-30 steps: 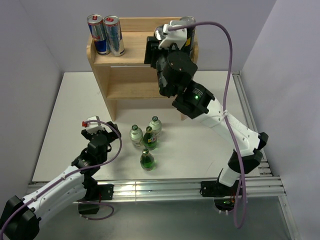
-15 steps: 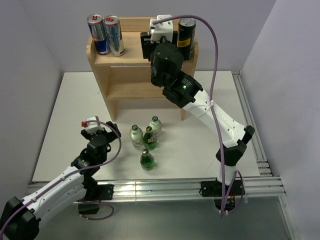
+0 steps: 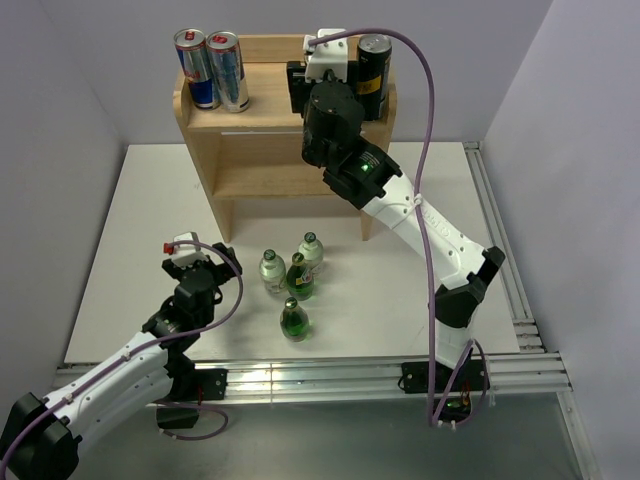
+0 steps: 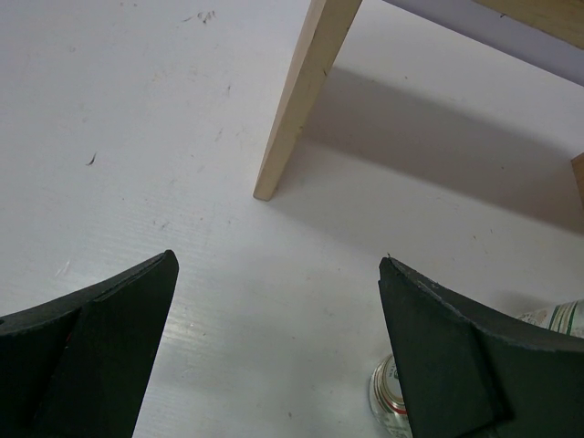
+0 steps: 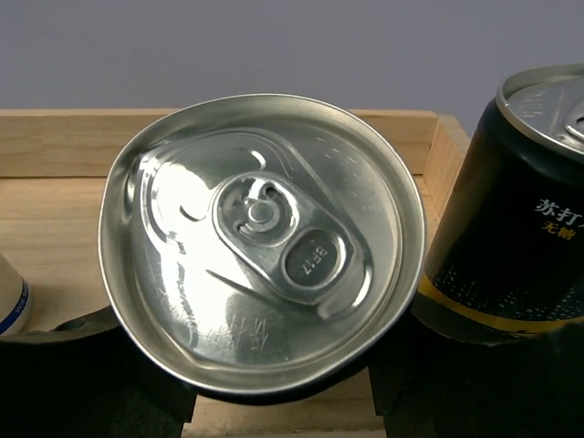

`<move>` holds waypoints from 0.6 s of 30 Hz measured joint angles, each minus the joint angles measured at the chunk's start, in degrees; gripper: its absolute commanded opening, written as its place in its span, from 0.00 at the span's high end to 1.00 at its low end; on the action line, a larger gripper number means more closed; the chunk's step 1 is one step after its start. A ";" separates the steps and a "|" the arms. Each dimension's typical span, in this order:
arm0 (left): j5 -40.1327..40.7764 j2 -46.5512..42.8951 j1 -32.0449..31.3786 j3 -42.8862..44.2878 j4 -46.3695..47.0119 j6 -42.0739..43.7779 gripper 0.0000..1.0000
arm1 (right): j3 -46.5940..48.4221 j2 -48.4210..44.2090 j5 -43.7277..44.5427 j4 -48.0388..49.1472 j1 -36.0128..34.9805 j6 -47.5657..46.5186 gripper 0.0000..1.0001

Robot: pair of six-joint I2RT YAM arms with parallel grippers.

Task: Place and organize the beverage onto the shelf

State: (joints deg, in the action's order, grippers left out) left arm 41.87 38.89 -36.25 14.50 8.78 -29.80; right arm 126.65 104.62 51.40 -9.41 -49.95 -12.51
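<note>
The light-wood shelf (image 3: 268, 122) stands at the back of the table. Two silver-blue cans (image 3: 210, 68) stand on its top at the left and a black can (image 3: 374, 70) at the right. My right gripper (image 3: 318, 85) is over the shelf top just left of the black can, shut on a silver-topped can (image 5: 265, 237) that it hides from above. The black can (image 5: 511, 237) stands close to the right of the held can. Several green and clear bottles (image 3: 297, 277) stand on the table. My left gripper (image 3: 190, 250) is open and empty, low over the table (image 4: 274, 347).
The shelf's back rail (image 5: 55, 141) runs behind the held can. A shelf leg (image 4: 301, 100) stands ahead of the left gripper, and a bottle cap (image 4: 391, 388) shows by its right finger. Grey walls close in at both sides.
The right gripper has swung the can from tilted near the black can to upright and a little left over the shelf top. The left arm has not moved.
</note>
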 measured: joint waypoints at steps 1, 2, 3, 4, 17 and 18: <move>0.00 0.00 0.00 0.00 0.00 0.00 0.01 | -0.20 0.00 0.02 0.33 0.09 0.04 0.24; 0.00 0.00 0.00 0.00 0.02 0.00 0.01 | -0.37 0.00 0.09 0.76 0.13 0.35 0.18; 0.00 0.00 0.00 0.00 0.02 0.00 0.01 | -0.52 0.00 0.04 1.18 0.24 0.46 0.11; 0.00 0.00 0.00 0.00 0.00 0.00 0.01 | -0.63 0.00 0.09 1.36 0.33 0.57 0.04; 0.00 -0.02 0.00 0.00 0.02 0.00 0.01 | -0.72 0.00 0.24 2.99 0.74 0.68 0.01; 0.00 -0.02 0.00 0.00 0.02 0.00 0.01 | -0.76 0.00 0.24 3.04 0.74 0.68 0.01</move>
State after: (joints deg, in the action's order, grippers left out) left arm 41.87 38.87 -36.25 14.50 8.80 -29.80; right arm 125.89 104.62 51.64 -6.37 -49.21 -11.84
